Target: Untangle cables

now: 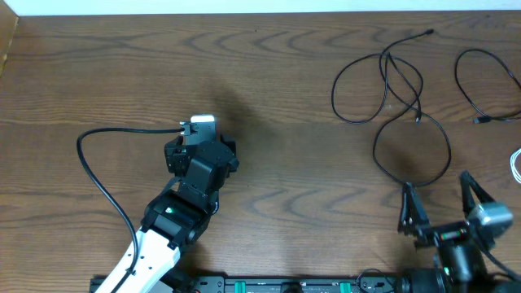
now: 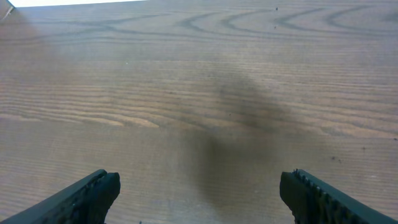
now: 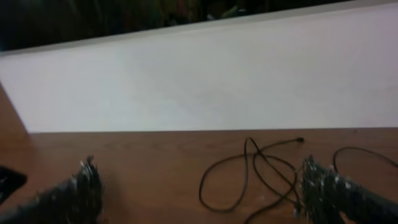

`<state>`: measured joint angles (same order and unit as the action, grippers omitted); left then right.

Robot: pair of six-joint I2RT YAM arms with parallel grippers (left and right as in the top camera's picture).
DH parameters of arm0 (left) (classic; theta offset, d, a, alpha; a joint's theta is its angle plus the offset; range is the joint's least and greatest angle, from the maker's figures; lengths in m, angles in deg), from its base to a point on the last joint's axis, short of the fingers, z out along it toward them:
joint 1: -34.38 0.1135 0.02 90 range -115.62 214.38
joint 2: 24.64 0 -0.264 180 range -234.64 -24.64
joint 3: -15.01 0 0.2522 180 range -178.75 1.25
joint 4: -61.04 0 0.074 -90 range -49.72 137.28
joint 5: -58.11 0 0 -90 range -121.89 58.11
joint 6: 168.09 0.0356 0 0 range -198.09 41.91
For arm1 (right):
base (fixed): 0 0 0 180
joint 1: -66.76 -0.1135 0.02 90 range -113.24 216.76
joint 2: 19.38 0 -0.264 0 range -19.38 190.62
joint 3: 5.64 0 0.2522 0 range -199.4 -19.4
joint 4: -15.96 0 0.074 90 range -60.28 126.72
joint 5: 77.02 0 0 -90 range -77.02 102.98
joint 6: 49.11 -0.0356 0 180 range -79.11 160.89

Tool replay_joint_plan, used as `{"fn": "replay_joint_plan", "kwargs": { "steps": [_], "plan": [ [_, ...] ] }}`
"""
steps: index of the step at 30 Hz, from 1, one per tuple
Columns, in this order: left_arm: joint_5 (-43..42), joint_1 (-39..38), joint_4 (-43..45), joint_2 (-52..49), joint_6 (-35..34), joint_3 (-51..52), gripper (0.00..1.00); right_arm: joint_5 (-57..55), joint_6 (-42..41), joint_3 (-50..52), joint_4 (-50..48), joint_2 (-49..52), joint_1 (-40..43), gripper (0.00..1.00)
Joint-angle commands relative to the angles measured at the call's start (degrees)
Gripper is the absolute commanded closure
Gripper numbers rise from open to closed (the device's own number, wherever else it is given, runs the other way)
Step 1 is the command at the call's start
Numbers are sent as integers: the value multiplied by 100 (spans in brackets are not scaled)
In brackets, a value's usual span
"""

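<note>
We are reaching our left arm [image 1: 159, 232] in from the near left edge, angling it far and slightly right. The left gripper [image 2: 199, 180] is pointing down at a slant, jaws standing wide apart. Our right arm [image 1: 457, 254] is moving, raised high at the near right edge. The right gripper [image 1: 440, 198] is pointing far, its fingers [image 3: 78, 190] also spreading wide.

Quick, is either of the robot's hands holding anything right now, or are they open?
Left gripper: open, holding nothing.
Right gripper: open, holding nothing.
</note>
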<state>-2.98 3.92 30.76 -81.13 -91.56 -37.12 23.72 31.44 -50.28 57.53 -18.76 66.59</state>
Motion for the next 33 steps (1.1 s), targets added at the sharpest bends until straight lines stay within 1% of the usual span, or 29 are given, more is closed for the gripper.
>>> {"fn": "replay_joint_plan", "kwargs": {
  "steps": [1,3,13,22,30,33],
  "plan": [
    [138,17,-17,-11,35,-11,10,-243,-35,654,-415,-26,42,1],
    [138,17,-17,-11,35,-11,10,-247,-35,1150,-970,-26,61,1],
    [136,17,-17,-11,35,-11,10,-487,-31,2288,-2686,-31,61,1],
    [136,17,-17,-11,35,-11,10,-527,-35,3025,-3836,-31,61,1],
    [136,17,-17,-11,35,-11,10,-529,-33,3056,-3864,-33,68,1],
    [136,17,-17,-11,35,-11,11,-542,-28,3056,-3711,-33,68,1]
  ]
}}
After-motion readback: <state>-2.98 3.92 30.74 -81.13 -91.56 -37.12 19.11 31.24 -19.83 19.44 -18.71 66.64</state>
